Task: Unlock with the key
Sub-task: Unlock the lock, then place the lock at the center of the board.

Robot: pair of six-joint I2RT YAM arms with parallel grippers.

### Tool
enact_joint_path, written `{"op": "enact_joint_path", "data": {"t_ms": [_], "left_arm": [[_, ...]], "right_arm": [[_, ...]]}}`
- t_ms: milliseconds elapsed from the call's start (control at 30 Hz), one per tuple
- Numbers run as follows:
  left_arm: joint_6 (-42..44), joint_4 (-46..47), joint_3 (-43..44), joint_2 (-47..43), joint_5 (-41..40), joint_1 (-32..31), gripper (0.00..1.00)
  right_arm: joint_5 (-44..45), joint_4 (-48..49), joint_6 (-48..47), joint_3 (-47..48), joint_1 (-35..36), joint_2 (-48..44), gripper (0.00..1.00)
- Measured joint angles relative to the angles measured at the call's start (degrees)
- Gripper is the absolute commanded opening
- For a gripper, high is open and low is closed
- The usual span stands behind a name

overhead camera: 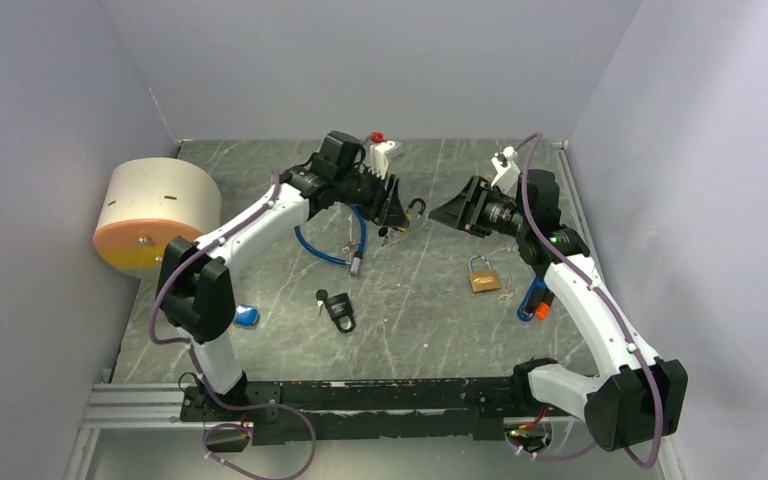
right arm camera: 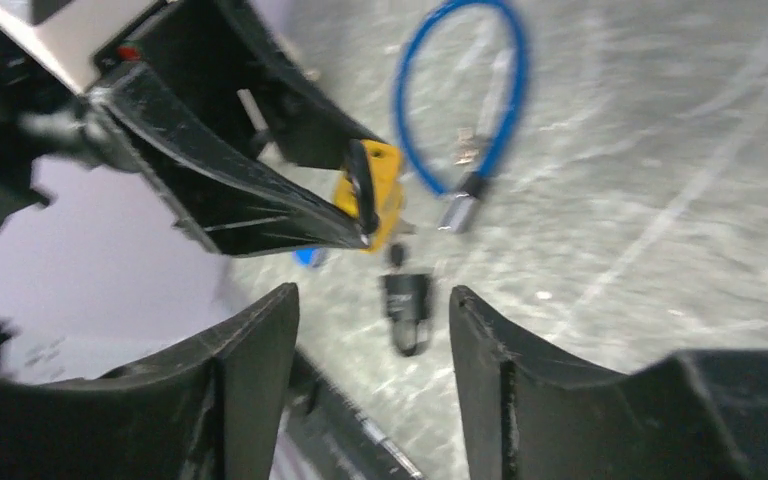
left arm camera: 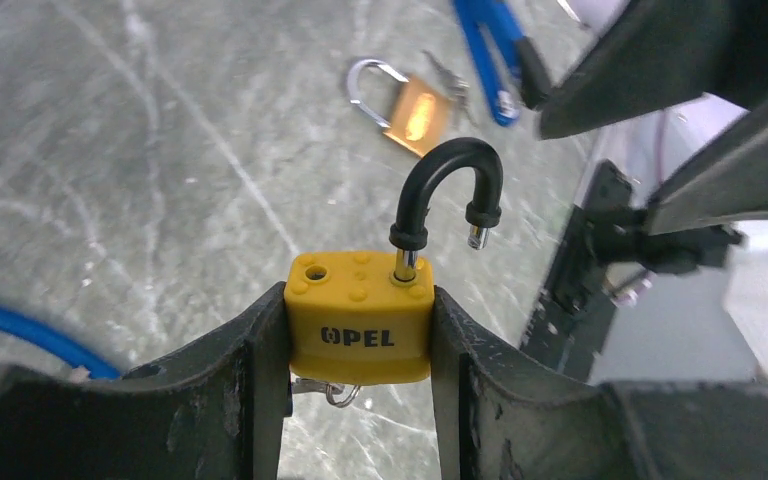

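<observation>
At 12 o'clock over the tabletop [overhead camera: 430,300], we find the left pincer [overhead camera: 398,208] pinching the yellow padlock [left arm camera: 360,315] by its sides; the body reads "OPEL". Its black shackle [left arm camera: 450,185] stands sprung, one leg free. A metal ring [left arm camera: 332,392] beneath is mostly hidden; we cannot make out the key. The right pincer [right arm camera: 372,300], at 3 o'clock of the padlock, is spread and empty. The brass padlock [left arm camera: 412,108] is too blurred to read.

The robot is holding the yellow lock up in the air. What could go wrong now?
The left gripper pinches the yellow padlock only by its sides, above the table, so it might slip and drop. Its open shackle sticks out toward the right gripper, which is open and close by; the two could bump and knock the lock loose.
</observation>
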Motion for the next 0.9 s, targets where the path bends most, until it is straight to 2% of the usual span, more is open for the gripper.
{"op": "enact_joint_path", "data": {"t_ms": [200, 300, 433, 667, 800, 867, 900], "left_arm": [[-5.05, 2.14, 1.31, 7.78, -10.27, 0.22, 0.02], [-8.2, 0.7, 6.73, 14.93, -18.14, -0.39, 0.02], [-12.87, -0.63, 15.93, 24.35, -27.3, -1.2, 0.03], [-19.45, -3.96, 27.06, 35.36, -39.23, -1.7, 0.02], [-20.94, -4.72, 30.88, 39.6, -45.9, -2.27, 0.13], [-21.33, -4.85, 32.04, 40.65, -47.95, -2.6, 0.25], [-21.4, -4.76, 32.79, 41.13, -48.76, -2.8, 0.36]], "right_arm": [[14.56, -10.23, -1.57, 1.11, -1.16, 0.9, 0.68], [18.86, -12.85, -2.51, 1.33, -1.51, 0.66, 0.68], [22.67, -15.3, -3.41, 1.33, -1.73, -0.31, 0.68], [26.49, -17.59, -4.22, 1.31, -1.92, -1.55, 0.73], [28.28, -18.91, -4.17, 1.07, -2.16, -1.49, 0.73], [28.81, -19.63, -4.2, 0.94, -2.21, -1.36, 0.73], [28.96, -20.02, -4.2, 0.92, -2.25, -1.25, 0.73]]}}
